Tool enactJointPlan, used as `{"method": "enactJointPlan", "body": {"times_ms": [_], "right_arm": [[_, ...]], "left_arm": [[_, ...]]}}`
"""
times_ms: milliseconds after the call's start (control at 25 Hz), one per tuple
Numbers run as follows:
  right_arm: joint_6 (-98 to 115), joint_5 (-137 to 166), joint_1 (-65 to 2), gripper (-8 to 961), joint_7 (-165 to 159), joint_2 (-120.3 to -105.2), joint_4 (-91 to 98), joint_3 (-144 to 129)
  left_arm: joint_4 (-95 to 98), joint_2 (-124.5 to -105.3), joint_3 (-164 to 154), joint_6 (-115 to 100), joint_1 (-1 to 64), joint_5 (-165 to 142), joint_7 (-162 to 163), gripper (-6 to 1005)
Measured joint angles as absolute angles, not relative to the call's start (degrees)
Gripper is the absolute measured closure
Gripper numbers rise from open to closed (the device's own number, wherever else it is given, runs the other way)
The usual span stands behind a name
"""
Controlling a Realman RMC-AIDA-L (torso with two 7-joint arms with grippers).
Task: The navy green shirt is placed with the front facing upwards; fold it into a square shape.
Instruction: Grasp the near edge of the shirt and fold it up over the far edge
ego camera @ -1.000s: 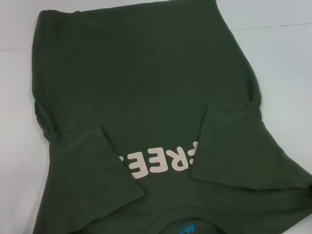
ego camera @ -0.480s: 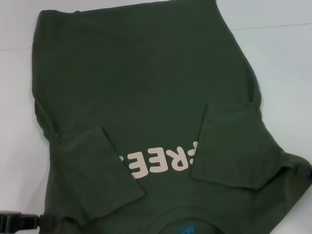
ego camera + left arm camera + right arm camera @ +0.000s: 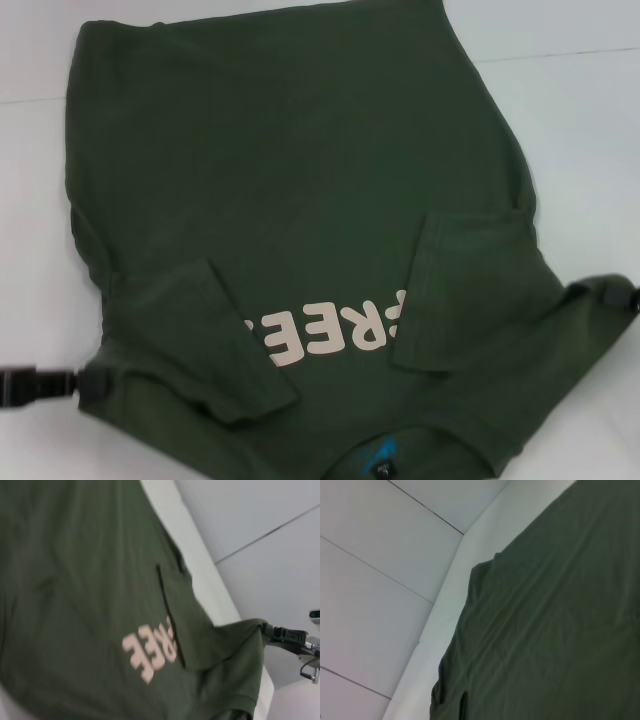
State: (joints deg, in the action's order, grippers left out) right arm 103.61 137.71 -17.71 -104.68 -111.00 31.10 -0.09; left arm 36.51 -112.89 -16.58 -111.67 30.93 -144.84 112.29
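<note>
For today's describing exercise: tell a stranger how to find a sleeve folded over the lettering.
The navy green shirt covers the white table. On the robot's right, one sleeve lies folded inward. Like the other sleeve, it overlaps the pale lettering.

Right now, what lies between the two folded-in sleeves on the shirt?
In the head view, the pale FREE lettering on the navy green shirt lies between the left sleeve and the right sleeve, which covers its end.

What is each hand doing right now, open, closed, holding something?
Left hand: closed on the edge of the dark olive-green cotton shirt.
Right hand: closed on the shirt's opposite edge, pulling the fabric up.
</note>
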Motion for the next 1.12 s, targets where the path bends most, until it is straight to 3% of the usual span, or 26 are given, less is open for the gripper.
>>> {"method": "enactJointPlan", "body": {"times_ms": [440, 1120], "right_arm": [[99.1, 137.7, -27.7, 879, -110.7, -109.66, 31.3, -0.6], [85.8, 136.2, -39.3, 879, -112.7, -110.46, 30.8, -3.8]], "left_arm": [[32.6, -110.26, -15.9, -104.3, 39.7, -140.5, 113.5, 976], [29.7, -110.31, -16.5, -84.9, 47.1, -135.7, 114.6, 977]]}}
